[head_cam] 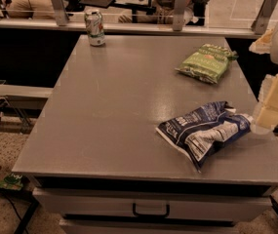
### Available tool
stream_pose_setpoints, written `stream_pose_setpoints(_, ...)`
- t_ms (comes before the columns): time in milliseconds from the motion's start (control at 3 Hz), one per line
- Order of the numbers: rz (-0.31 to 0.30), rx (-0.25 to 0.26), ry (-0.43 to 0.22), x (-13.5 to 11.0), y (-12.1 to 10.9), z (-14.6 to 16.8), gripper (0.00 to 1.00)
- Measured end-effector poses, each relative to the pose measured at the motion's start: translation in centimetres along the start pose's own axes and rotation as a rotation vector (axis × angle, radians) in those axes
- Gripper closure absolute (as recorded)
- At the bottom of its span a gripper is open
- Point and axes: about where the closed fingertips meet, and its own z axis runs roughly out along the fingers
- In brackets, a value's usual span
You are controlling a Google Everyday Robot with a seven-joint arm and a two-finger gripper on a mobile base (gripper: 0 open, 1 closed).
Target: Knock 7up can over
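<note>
The 7up can [94, 28] stands upright at the far left corner of the grey table [114, 111]. It has a silvery-white body with green and red markings and a shiny top. My gripper [265, 116] hangs at the right edge of the view, cream-coloured, just right of the dark blue chip bag. It is far from the can, across the whole table. Part of the arm is cut off by the frame edge.
A dark blue chip bag [204, 130] lies at the near right, close to the gripper. A green chip bag [206, 62] lies at the far right. A glass partition with metal posts [180, 6] runs behind the table. A drawer handle [150, 211] is below the front edge.
</note>
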Motion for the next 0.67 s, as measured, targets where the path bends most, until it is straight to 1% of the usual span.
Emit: stream_pose_setpoints(667,-0.011,0.022,-0.038,-1.9,-3.0,1.1,0.00)
